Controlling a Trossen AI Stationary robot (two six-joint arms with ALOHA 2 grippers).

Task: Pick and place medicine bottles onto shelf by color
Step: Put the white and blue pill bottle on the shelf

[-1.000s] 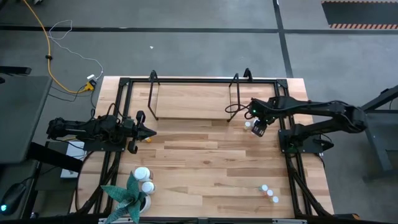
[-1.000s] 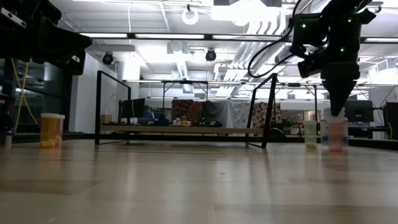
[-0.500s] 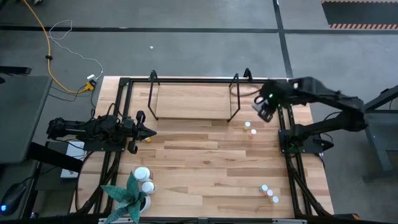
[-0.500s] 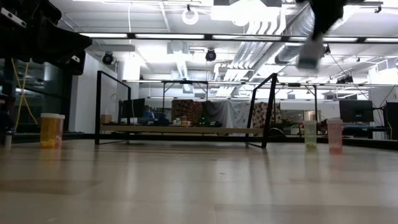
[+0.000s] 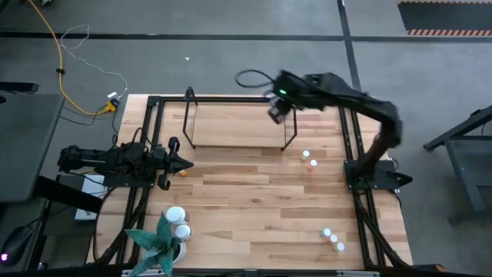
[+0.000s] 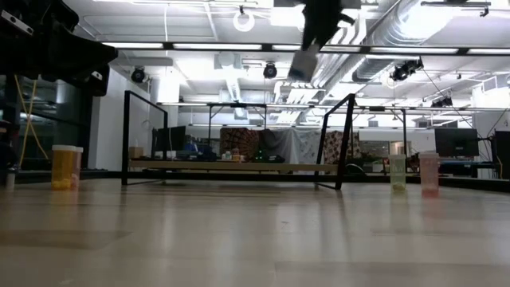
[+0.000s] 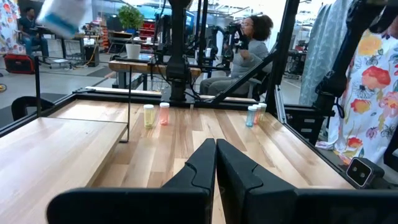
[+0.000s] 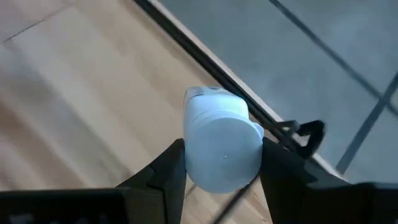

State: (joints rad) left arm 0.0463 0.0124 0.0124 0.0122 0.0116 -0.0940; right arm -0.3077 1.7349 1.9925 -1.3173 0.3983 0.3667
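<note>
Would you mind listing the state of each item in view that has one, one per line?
Right gripper: raised over the shelf's right end, jaws shut on a white bottle.
Left gripper: waiting at the table's left side, jaws shut, holding nothing.
Shelf: no bottles on it.
Two small bottles: upright on the table, right of the shelf.

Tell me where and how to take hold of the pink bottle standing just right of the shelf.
Come straight down and grip the pink bottle around its upper body: it stands upright, round sides free. The yellowish bottle stands close beside it, so probably close on the sides not facing that neighbour. The right gripper is shut on a white bottle over the shelf.
</note>
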